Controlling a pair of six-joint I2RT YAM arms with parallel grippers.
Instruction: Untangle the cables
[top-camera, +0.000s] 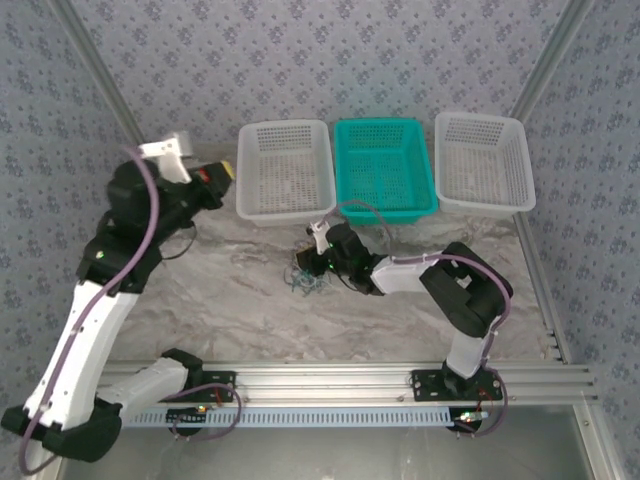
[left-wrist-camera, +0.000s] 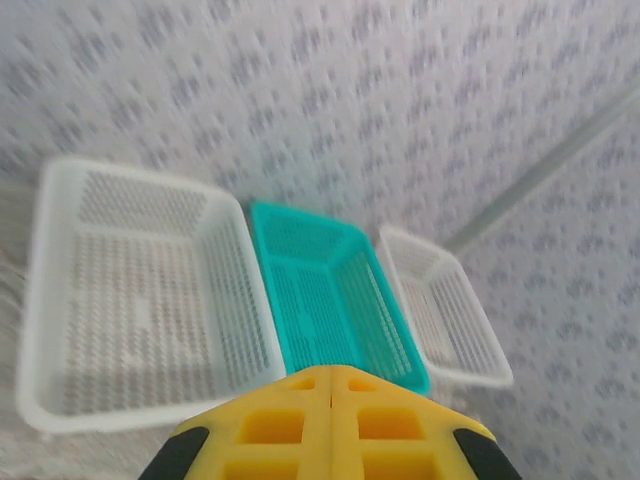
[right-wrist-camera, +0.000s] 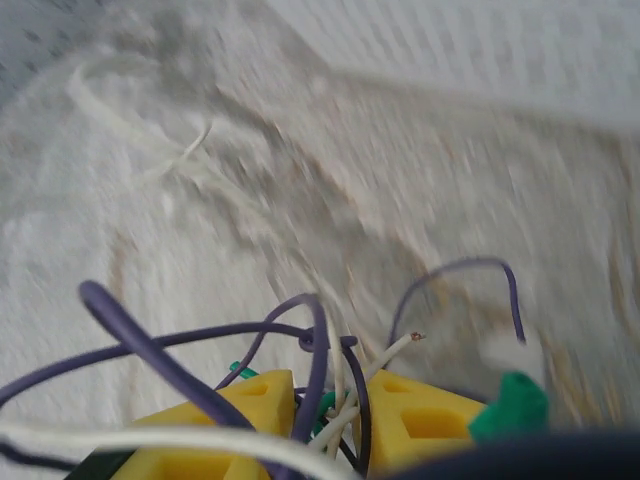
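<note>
1. Three baskets stood along the far edge of the table: a white basket on the left, a teal basket in the middle, and a second white basket on the right.
2. And there were the cables, one small clump on the marbled top, just near of the gap between the left white basket and the teal one.
3. Right gripper was down at the clump! In the right wrist view its yellow fingers stood apart, with dark, pale and green strands of the cables running through the gap of the right gripper. Nothing looked pinched.
4. Left gripper hung high at the far left, well apart from the clump. In its own wrist view the left gripper had its yellow fingers pressed together on nothing.
5. A pale strand seemed to lie by itself farther out on the table, too blurred to call.
6. Progress? Early, by my reading. The bulk was one knot, and no strand could be made out in any basket. The separating was all left to do, and the next step looked like closing on a single strand.
</note>
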